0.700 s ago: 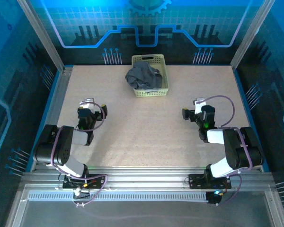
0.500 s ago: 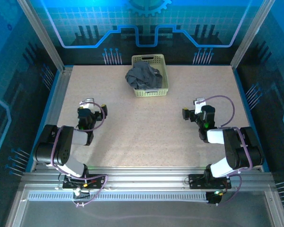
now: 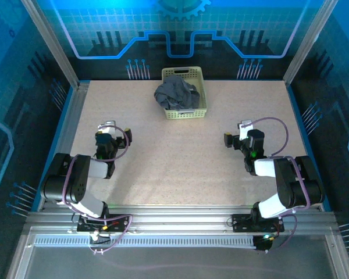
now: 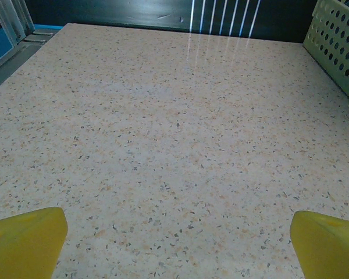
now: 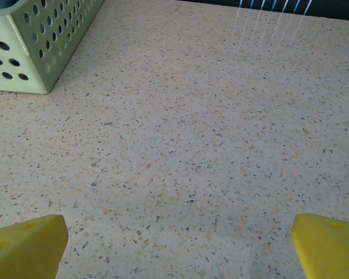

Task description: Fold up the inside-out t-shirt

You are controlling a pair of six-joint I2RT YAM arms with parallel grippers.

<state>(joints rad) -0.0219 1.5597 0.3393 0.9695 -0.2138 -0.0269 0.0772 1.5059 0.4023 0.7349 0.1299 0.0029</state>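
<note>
Inside-out t-shirt (image 3: 175, 94) is what we start from: it sits crumpled in a dark grey heap inside the basket (image 3: 186, 114) at the far middle of the bench (image 3: 180, 163), one bulge spilling over the basket's left rim. We judge that folding has not begun, since the cloth must first come out onto open surface.

The speckled bench is the largest thing here, and its broad bare middle is presumably where the shirt will be spread. The shirt looks bigger than the pale yellow-green basket holding it, which would explain why it is bunched and overflowing.

Both arms sit folded low near the front edge, the left arm (image 3: 75, 180) and the right arm (image 3: 285, 180) well apart from each other and from the basket. This looks to us like a ready posture.

The left fingers (image 4: 23, 241) are spread wide with nothing between them, only bench beneath; the right fingers (image 5: 23, 241) are likewise spread wide and hold nothing.

From above we get the shirt's heap and the whole layout, but the fingers are too small there to judge. The wrist cameras settle that, and they add the basket's perforated wall, at the upper right for the left wrist (image 4: 337, 46) and the upper left for the right wrist (image 5: 41, 40).
</note>
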